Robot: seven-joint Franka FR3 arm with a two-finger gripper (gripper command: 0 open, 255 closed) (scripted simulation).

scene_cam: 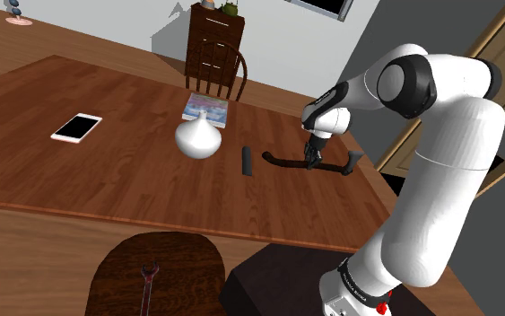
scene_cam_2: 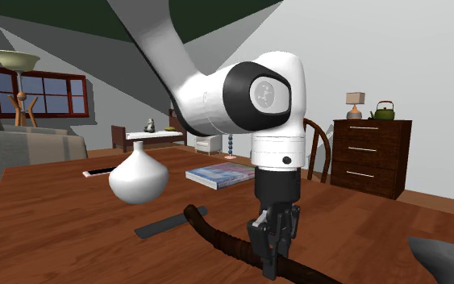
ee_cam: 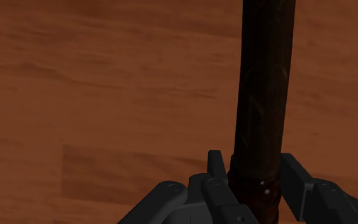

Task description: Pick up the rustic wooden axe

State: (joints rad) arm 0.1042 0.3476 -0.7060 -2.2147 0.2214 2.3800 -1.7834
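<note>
Tool [ee_cam: 254,160] is clamping axe [ee_cam: 263,76] handle, axe seemingly lying flat on tabletop [scene_cam: 107,179]; grasp approx. done, lift outstanding.

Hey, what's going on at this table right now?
A white robot arm reaches down to a dark-handled axe lying on the wooden table. Its jaws are closed against the handle, roughly midway along, and the axe looks not yet lifted. A white vase, a phone and a book sit nearby.
</note>
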